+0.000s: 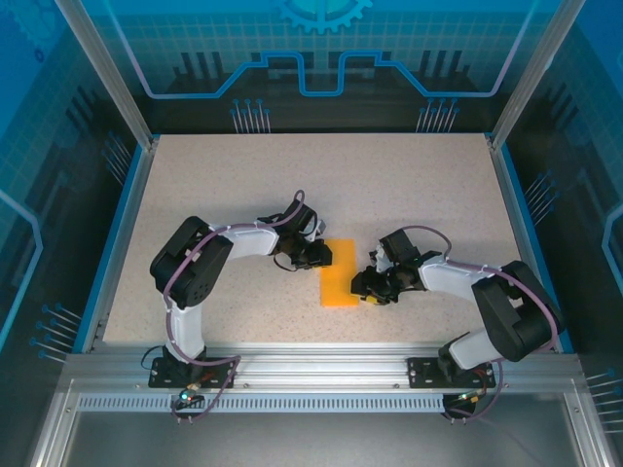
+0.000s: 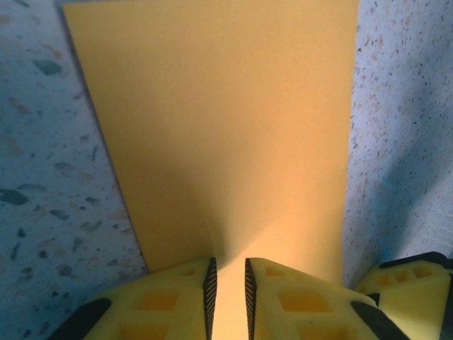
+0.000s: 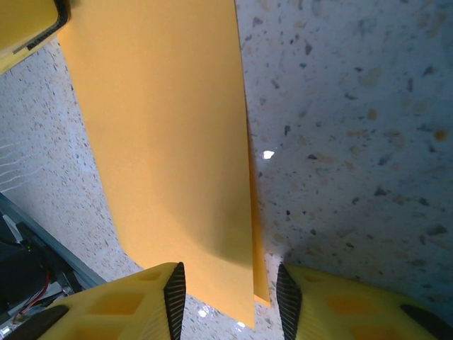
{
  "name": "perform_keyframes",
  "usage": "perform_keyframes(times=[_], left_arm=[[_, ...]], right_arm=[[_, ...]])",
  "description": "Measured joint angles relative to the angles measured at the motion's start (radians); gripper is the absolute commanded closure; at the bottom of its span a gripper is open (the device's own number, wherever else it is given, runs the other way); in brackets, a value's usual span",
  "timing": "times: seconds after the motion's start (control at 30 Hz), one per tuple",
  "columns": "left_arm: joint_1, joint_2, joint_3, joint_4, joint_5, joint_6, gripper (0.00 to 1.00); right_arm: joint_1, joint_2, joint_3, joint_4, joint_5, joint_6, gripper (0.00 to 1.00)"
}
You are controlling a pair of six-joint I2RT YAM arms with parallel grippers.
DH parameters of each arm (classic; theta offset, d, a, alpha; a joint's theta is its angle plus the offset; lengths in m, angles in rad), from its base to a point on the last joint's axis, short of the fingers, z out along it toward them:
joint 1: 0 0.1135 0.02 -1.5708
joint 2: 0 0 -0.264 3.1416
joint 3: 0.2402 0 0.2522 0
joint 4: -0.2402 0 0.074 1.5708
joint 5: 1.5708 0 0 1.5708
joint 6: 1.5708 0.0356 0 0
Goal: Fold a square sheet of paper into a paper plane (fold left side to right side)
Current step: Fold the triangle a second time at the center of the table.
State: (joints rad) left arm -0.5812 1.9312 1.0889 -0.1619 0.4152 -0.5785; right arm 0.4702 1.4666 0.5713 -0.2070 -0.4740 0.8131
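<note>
**Currently: sheet doubled over and lying flat, left gripper part open over one end, right gripper not yet closed on the other**

1. Table [image 1: 243, 185]. The speckled surface carries the work in its near central part, between the two arms, so either arm can reach it.

2. Arms. The left arm [image 1: 195, 263] and the right arm [image 1: 496, 302] bend inward from opposite sides. Judgement: they are posed this way so that one can hold the work while the other acts on it.

3. Square sheet of paper [image 1: 338, 275]. From above it reads as a narrow upright rectangle, not a square. In the right wrist view two layers show, slightly offset along one long edge. Judgement: the left-to-right fold is made, and its crease may want pressing or its edges truing.

4. Left gripper [image 2: 230, 273]. It is at the sheet's far end. Its pads [image 2: 210, 280] stand almost together with orange between them, and the paper rises gently into the gap. It is not yet closed on that end of the sheet. Judgement: this is preparation for an anchoring hold, to stop the thin paper sliding.

5. Right gripper [image 3: 226, 283]. It is at the sheet's near end. Its fingers [image 3: 173, 297] stand apart, straddling the doubled edge. One finger is at the paper and the other is clear of it, with bare table between. It grips nothing.

6. Risk. The layers are offset, so a pinch here could fix the misalignment.
</note>
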Motion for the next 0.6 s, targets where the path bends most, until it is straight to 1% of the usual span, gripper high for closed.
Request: perform_keyframes(times=[0.13,0.37,0.47,0.57,0.6], left_arm=[[-0.002,0.0,0.0,0.001,0.0,0.0,0.77],[-0.003,0.0,0.0,0.002,0.0,0.0,0.76],[-0.005,0.0,0.0,0.003,0.001,0.0,0.71],[-0.006,-0.008,0.0,0.005,0.0,0.003,0.64],[-0.008,-0.014,0.0,0.001,-0.001,0.008,0.6]], right_arm=[[0.0,0.007,0.0,0.013,-0.006,0.003,0.62],[0.001,0.02,0.013,0.065,-0.018,0.003,0.62],[0.001,0.02,0.017,0.082,-0.027,0.003,0.62],[0.0,0.02,0.018,0.092,-0.032,0.003,0.61],[0.0,0.02,0.018,0.093,-0.032,0.003,0.6]])
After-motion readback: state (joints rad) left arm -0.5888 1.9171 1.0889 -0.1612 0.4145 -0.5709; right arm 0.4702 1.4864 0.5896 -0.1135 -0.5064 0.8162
